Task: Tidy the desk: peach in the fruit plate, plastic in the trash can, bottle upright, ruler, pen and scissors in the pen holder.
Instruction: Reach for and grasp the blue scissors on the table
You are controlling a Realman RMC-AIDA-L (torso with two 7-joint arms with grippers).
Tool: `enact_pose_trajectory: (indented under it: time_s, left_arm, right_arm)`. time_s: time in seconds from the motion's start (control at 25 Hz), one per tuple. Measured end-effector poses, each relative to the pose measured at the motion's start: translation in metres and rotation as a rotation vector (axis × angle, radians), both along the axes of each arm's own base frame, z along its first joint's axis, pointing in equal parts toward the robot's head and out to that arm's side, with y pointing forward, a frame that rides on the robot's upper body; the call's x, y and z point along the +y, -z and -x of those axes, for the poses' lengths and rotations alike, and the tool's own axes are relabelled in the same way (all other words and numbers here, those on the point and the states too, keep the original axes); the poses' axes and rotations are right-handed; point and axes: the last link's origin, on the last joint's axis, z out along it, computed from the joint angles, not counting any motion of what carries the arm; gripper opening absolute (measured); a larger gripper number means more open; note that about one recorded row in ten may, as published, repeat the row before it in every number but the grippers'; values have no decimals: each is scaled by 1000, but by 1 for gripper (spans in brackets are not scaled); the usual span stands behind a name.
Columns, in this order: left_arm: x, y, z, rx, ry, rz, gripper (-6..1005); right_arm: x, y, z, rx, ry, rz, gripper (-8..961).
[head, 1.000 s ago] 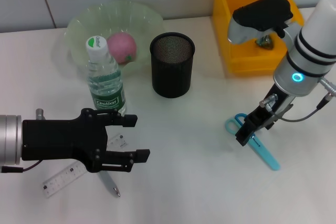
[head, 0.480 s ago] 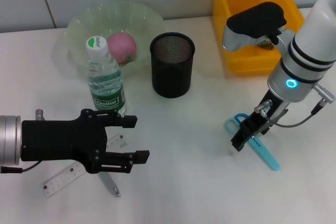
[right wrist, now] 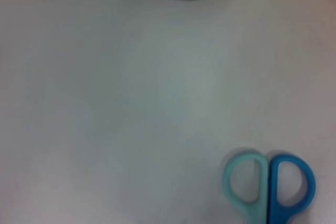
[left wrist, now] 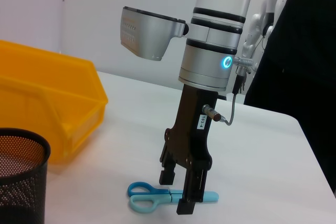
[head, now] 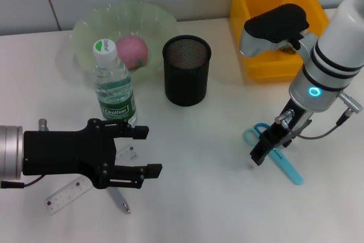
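The blue scissors [head: 286, 168] lie flat on the white table at the right; they also show in the left wrist view [left wrist: 144, 199] and the right wrist view [right wrist: 268, 184]. My right gripper [head: 260, 153] is open and low over them, its fingers [left wrist: 188, 203] straddling the scissors near the pivot. My left gripper [head: 149, 150] is open and empty at the front left, above the clear ruler [head: 67, 193] and the pen [head: 120, 200]. The black mesh pen holder [head: 186, 78] stands in the middle.
The water bottle [head: 115, 92] stands upright left of the holder. The pink peach [head: 133, 50] lies in the green fruit plate [head: 85, 27] behind it. A yellow bin [head: 267, 66] stands at the back right, behind my right arm.
My right arm has shifted slightly left and lower over the scissors. The left arm and all objects have stayed where they were.
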Motion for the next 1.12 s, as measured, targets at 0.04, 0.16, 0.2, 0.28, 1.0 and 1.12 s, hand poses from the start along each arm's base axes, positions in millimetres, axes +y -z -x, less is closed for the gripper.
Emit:
enact_pose_trajectory:
  time_s: [0.04,0.16,0.2,0.28,1.0,1.12]
  left_arm:
    - [0,0,0,0,0,0,812]
    - [0,0,0,0,0,1,812]
    - [0,0,0,1,0,0,812]
    - [0,0,0,1,0,0,812]
    - [0,0,0,0,1,1,813]
    - [0,0,0,0,1,1,813]
  right_arm:
    - [0,0,0,0,0,0,757]
    - [0,0,0,0,0,-1,756]
    - [0,0,0,0,0,-1,755]
    - [0,1,-1,-2,5,0,754]
    - [-1,4,-1,-32,-7,13,742]
    - [-1,4,-1,-33,-6,15,649]
